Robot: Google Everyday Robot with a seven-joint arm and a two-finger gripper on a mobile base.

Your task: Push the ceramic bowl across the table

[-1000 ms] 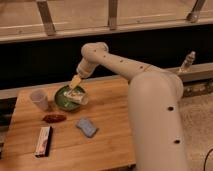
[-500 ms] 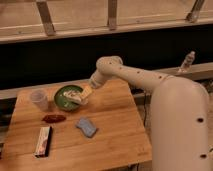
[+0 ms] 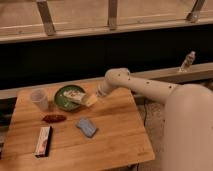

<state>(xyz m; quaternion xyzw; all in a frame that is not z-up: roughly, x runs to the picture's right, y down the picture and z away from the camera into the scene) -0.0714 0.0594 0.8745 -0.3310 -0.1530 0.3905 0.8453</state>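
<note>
We see a clear plastic cup [image 3: 39,98], a small reddish-brown item [image 3: 54,118] near it, a long red-and-white packet [image 3: 43,140], a blue sponge [image 3: 87,127], and a bottle [image 3: 187,61] well apart on the far ledge [image 3: 200,72].

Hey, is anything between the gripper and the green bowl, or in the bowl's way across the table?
Only the white container sticking out over the rim separates the gripper from the ceramic bowl; it is at the bowl's right rim. Pushed leftward, the bowl would likely meet the clear plastic cup standing close beside it on the table.
</note>
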